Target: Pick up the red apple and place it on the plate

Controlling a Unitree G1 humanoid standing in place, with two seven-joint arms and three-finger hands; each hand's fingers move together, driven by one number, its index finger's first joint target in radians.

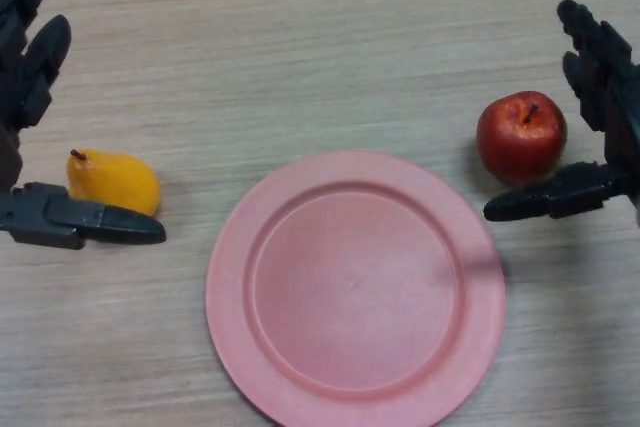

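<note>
Nearest lies the empty pink plate point(355, 287). Just beyond its right rim sits the red apple point(520, 135), inside the spread-fingered right hand point(600, 107). At left, the left hand point(40, 117), also spread, flanks a yellow pear point(112, 181).

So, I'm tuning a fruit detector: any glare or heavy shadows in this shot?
Head view: soft, even light; the red apple shows small pale highlights near its stem; a faint shadow falls on the plate rim below the right hand; the yellow pear by the left hand has no glare.
</note>
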